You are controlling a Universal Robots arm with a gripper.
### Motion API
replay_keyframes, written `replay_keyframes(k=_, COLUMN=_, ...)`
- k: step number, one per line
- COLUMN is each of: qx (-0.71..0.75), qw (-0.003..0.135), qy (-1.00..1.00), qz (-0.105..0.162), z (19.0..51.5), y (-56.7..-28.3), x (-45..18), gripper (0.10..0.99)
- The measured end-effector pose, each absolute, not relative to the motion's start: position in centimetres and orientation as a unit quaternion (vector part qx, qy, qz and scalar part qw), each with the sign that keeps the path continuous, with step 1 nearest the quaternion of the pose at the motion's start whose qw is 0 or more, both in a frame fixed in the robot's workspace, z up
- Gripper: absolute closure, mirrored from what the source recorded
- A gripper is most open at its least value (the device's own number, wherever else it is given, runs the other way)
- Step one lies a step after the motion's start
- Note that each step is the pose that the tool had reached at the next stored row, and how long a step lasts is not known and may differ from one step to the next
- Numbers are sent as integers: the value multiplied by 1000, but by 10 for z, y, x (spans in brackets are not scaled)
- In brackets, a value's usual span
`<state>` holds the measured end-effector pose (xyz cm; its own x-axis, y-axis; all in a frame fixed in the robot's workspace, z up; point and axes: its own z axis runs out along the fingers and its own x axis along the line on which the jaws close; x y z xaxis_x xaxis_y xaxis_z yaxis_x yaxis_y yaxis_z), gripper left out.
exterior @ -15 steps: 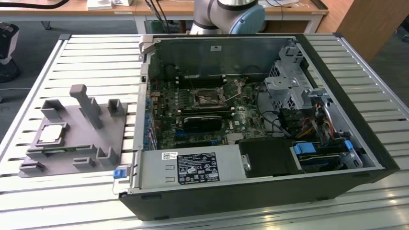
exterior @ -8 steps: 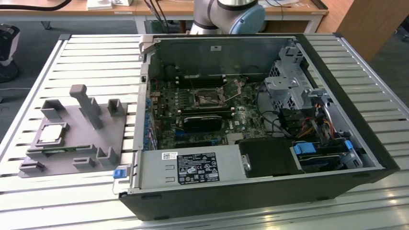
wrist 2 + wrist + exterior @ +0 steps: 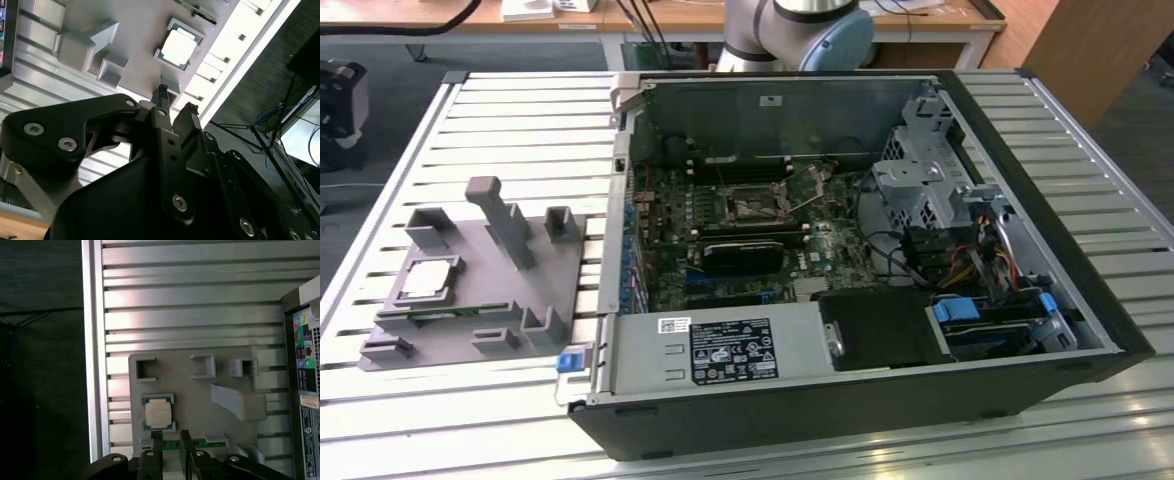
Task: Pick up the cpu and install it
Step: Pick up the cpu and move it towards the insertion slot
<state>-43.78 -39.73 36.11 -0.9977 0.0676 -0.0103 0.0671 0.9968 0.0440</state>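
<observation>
First wrist view — the cpu (image 3: 158, 413) is lying flat in its recess on the grey tray (image 3: 196, 405), untouched, while the end effector (image 3: 171, 436) is hovering near it, slightly parted and empty — probably light, rigid, fragile; best gripped by opposite edges.

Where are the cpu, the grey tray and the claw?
cpu (image 3: 158, 413): first wrist view, centre of its silvery top.
grey tray (image 3: 192, 401): first wrist view, bare floor beside the cpu.
claw (image 3: 171, 432): first wrist view, midway between its open fingertips.
</observation>
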Motion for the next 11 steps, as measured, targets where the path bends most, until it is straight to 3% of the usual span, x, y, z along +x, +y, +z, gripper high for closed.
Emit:
replay_keyframes(k=1, qx=33, qw=6, qy=999, qz=22, z=359, y=-398, x=-438, gripper=737)
replay_keyframes(k=2, qx=31, qw=6, qy=999, qz=22, z=358, y=-398, x=-438, gripper=737)
replay_keyframes(k=4, qx=30, qw=6, qy=999, qz=22, z=354, y=-398, x=-438, gripper=620)
replay_keyframes(k=7, qx=28, qw=6, qy=999, qz=22, z=348, y=-398, x=-439, gripper=620)
replay_keyframes(k=8, qx=28, qw=6, qy=999, qz=22, z=347, y=-398, x=-440, gripper=557)
replay_keyframes(k=11, qx=27, qw=5, qy=999, qz=22, z=344, y=-398, x=-443, gripper=557)
